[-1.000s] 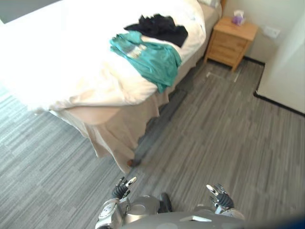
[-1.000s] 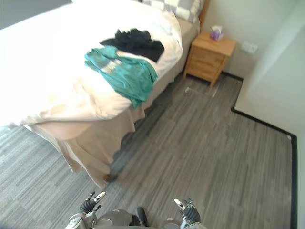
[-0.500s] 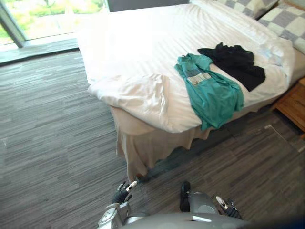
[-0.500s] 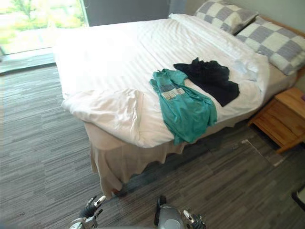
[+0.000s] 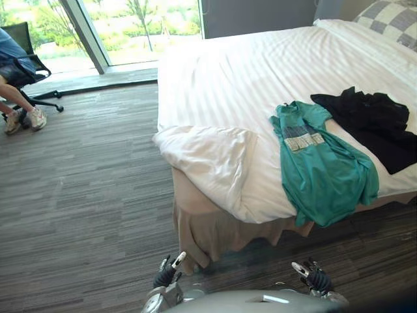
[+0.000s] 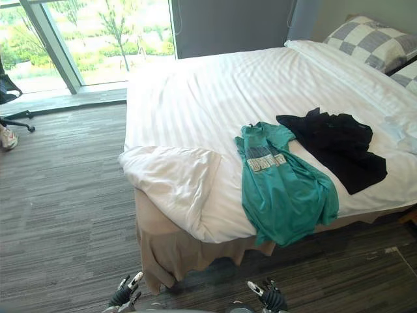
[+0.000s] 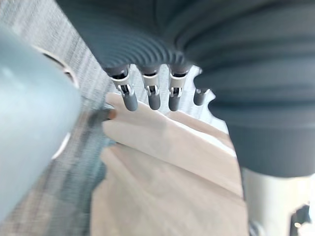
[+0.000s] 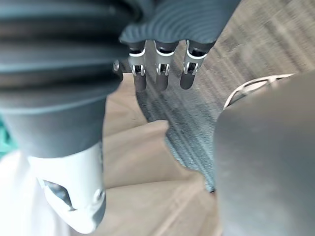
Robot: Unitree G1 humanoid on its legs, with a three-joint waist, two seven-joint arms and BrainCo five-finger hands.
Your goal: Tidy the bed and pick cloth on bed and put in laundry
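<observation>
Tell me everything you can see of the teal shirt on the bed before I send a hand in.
The teal T-shirt looks like soft, thin cloth, short-sleeved, with a pale grey printed band across the chest. It lies spread out but rumpled on the white duvet, its collar toward the bed's middle and its hem draped over the near edge. One sleeve appears to touch the black garment beside it. Nothing rests on top of it.
</observation>
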